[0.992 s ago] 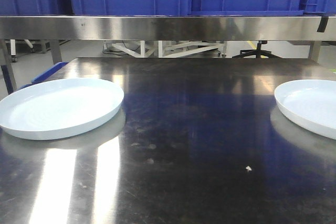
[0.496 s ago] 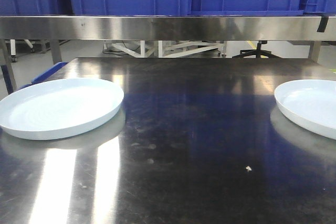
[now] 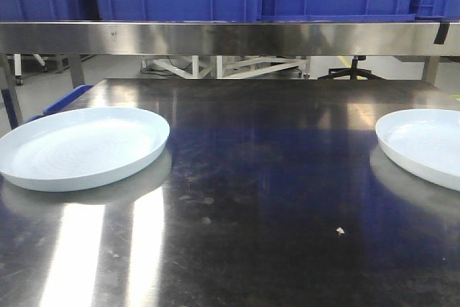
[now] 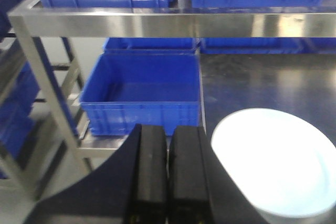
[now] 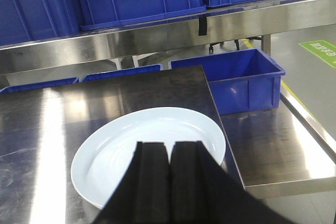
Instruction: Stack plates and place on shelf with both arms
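Left arm rising: claws [image 4: 168, 129] [image 5: 169, 145] closed near plates [image 3: 83, 147] [image 3: 424, 145]

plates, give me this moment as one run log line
plates: left plate and right plate apart on table, unstacked | left gripper: shut, empty | right gripper: shut, empty
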You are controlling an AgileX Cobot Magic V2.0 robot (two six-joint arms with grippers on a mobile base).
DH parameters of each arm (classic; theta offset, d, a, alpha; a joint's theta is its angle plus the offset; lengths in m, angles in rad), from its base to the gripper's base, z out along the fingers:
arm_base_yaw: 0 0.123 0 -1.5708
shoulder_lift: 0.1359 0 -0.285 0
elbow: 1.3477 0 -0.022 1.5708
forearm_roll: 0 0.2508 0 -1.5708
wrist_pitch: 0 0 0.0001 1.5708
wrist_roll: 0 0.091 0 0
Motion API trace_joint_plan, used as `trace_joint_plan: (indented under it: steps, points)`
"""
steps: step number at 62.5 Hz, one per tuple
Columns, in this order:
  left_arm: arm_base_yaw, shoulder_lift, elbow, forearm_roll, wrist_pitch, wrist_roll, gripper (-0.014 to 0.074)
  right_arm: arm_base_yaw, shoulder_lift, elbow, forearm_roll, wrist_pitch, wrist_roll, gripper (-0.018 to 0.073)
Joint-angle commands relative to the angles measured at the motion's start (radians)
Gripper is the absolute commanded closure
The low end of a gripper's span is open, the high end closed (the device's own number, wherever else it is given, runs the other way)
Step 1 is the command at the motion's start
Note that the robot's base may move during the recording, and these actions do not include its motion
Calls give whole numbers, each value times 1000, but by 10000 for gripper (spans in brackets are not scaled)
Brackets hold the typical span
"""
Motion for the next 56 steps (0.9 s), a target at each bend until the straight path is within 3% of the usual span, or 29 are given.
trace_joint_plan:
  steps: [1, 9, 20, 50, 56]
  points:
    - [-15, 161, -193, 44, 35, -5, 510, 0, -18, 2, -3, -86, -2, 539]
    - [-15, 349, -328, 51, 110, -5, 510, 0, -18, 2, -3, -86, -2, 539]
    - [-15, 466, -352, 18, 122, -5, 510, 0, -18, 2, -3, -86, -2, 539]
    - [-15, 498, -352, 20, 47, 2, 510, 0, -18, 2, -3, -86, -2, 539]
    - [-15, 498, -352, -21, 43, 2, 510, 0, -18, 2, -3, -86, -2, 539]
